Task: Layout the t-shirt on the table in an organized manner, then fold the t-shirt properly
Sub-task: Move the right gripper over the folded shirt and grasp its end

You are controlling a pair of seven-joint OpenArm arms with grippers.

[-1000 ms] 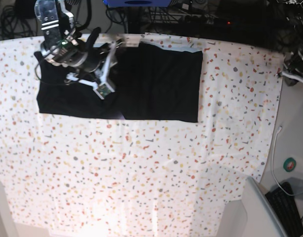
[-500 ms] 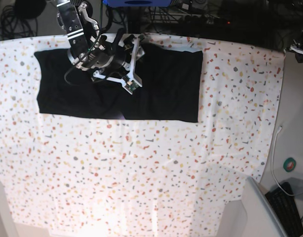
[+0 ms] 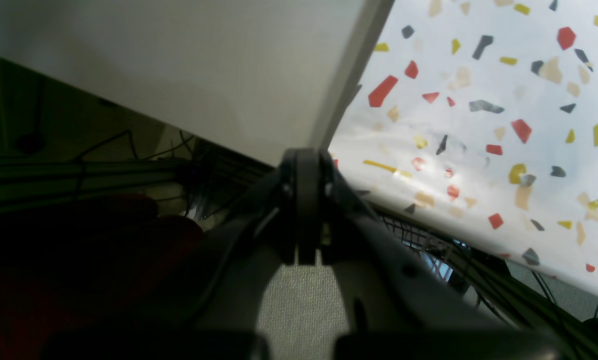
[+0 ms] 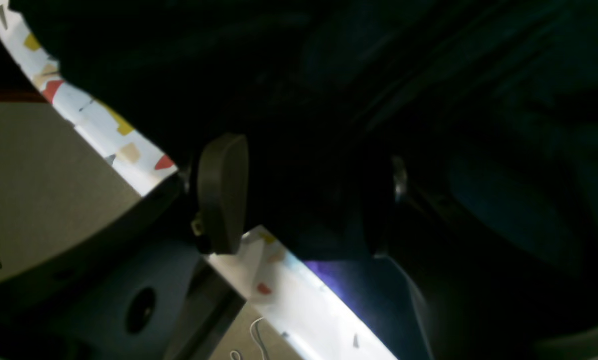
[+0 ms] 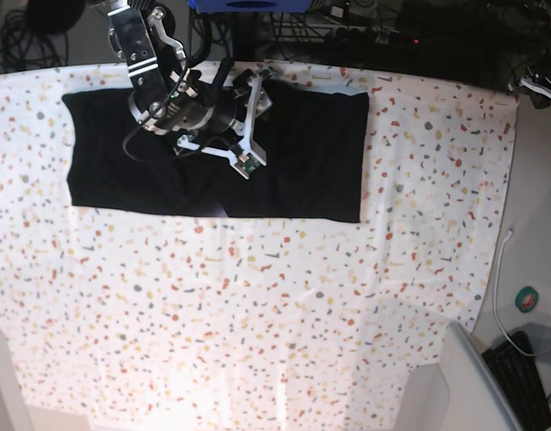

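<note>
The black t-shirt (image 5: 311,153) lies as a flat folded rectangle at the far side of the speckled table (image 5: 258,314). My right gripper (image 5: 251,126) hovers over the shirt's middle, near its far edge, with its jaws open. In the right wrist view the right gripper (image 4: 304,200) is spread over dark cloth (image 4: 429,75), one finger pad (image 4: 221,192) close to the table cover's edge (image 4: 103,127). Whether it touches the cloth I cannot tell. My left gripper (image 3: 301,210) is shut and empty, off the table beside its speckled cover (image 3: 479,100). The print and tag are hidden.
A keyboard (image 5: 522,377) and a green tape roll (image 5: 528,299) lie off the table's right side, with a white cable (image 5: 498,269). A grey panel (image 5: 473,386) stands at the front right corner. Cables and dark equipment (image 5: 419,36) line the back edge.
My right arm has swung right across the shirt, from its left part to its middle. The shirt has kept its shape and place.
</note>
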